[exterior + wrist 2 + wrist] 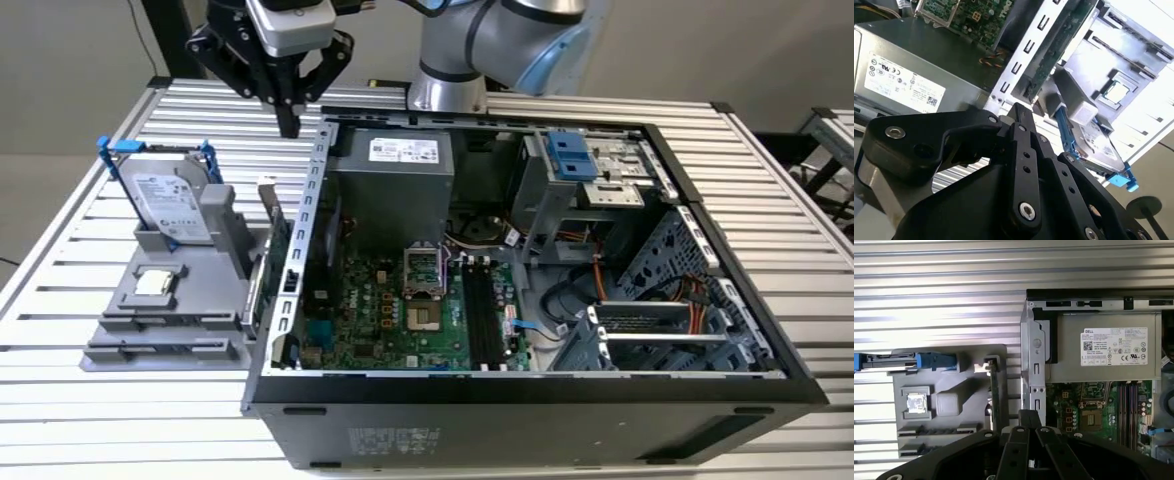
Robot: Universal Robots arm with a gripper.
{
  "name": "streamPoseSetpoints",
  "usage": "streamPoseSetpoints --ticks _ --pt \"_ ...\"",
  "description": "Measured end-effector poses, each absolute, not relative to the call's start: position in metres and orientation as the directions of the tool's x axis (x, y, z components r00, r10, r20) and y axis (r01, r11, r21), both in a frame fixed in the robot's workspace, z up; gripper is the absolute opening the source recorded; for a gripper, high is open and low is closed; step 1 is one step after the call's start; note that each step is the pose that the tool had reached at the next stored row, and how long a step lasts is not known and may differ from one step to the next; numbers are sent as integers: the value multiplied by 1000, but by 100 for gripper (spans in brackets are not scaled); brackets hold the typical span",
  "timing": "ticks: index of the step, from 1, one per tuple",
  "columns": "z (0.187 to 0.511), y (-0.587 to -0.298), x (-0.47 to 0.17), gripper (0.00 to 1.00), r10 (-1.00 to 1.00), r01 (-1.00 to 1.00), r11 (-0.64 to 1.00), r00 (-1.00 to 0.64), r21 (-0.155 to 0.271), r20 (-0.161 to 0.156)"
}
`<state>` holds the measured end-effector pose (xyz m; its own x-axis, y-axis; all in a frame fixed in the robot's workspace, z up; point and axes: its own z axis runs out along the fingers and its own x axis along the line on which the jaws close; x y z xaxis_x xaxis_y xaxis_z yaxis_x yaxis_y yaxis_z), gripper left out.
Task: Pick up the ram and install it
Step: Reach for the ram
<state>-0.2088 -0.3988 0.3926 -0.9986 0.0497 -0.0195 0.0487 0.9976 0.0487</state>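
The expansion card is a thin dark-green board standing on edge in the grey holder, close against the open computer case's outer wall. It also appears edge-on in the first wrist view and as a green strip in the second wrist view. My gripper hangs above the table behind the holder, higher than the ram and apart from it. Its black fingers meet at the tip in both wrist views, shut with nothing between them. The long black motherboard slots lie inside the case.
A silver hard drive in a blue frame stands upright on the holder, with a small square chip below it. The open case holds a grey power supply and drive cages. The slatted metal table lies all around.
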Motion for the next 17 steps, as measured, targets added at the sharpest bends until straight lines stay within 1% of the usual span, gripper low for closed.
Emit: streamPoseSetpoints --ticks 17 --pt "393 -399 -256 0 36 35 998 -999 49 -20"
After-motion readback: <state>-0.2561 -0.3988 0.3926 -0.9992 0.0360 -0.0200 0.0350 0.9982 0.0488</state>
